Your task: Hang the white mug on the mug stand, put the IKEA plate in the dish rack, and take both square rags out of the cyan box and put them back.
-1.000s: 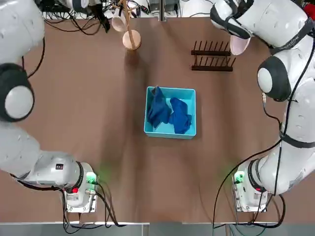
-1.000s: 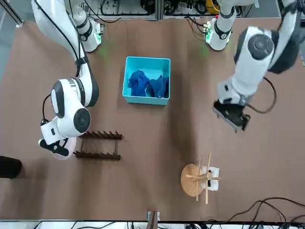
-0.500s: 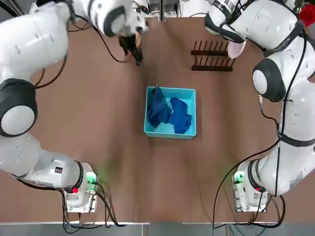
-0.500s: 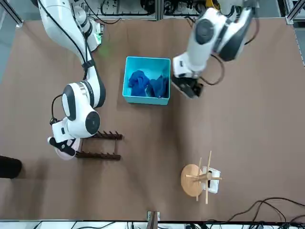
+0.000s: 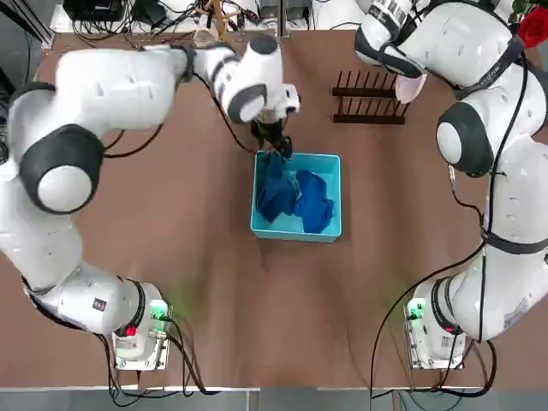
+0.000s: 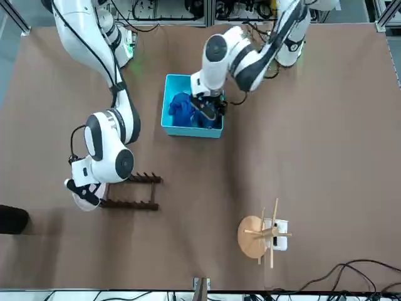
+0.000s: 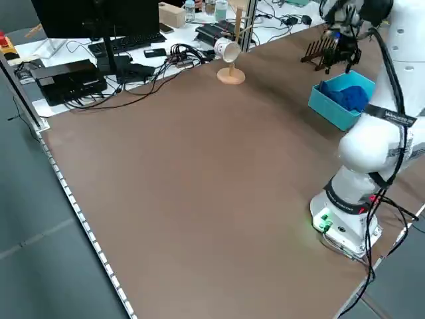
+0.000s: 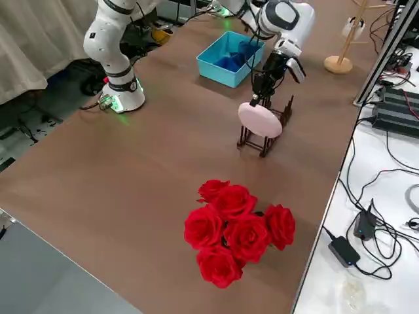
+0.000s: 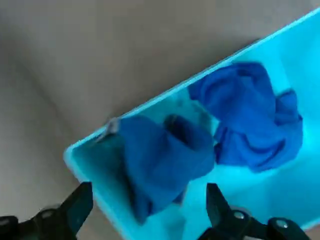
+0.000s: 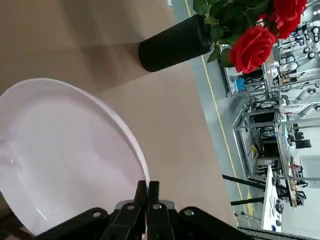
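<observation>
Reaching over the far left corner of the cyan box (image 5: 297,231), my left gripper (image 5: 276,147) hangs with its fingers spread wide and nothing between them. I hold it there because the 2 square rags (image 9: 205,137) lie bunched inside the box, and the left rag (image 5: 276,190) sits right under those spread fingers, so the wide stance reads as readiness for a pinch on that cloth. Neither rag has left the box yet, so that part of the job looks unstarted.

Far behind my left arm, at the far edge of the tabletop (image 5: 171,240), the white mug (image 7: 226,49) already hangs tilted on a peg of the mug stand (image 7: 232,63), well apart from the box. That step looks finished.

Further right, the dish rack (image 5: 368,108) stands near the far edge. My right gripper (image 10: 147,192) is clenched on the rim of the IKEA plate (image 8: 260,120), holding it on edge at the rack's right end so it can drop between the pegs. I cannot tell whether the plate already rests in a slot. My guess is that it needs seating before I let go.
</observation>
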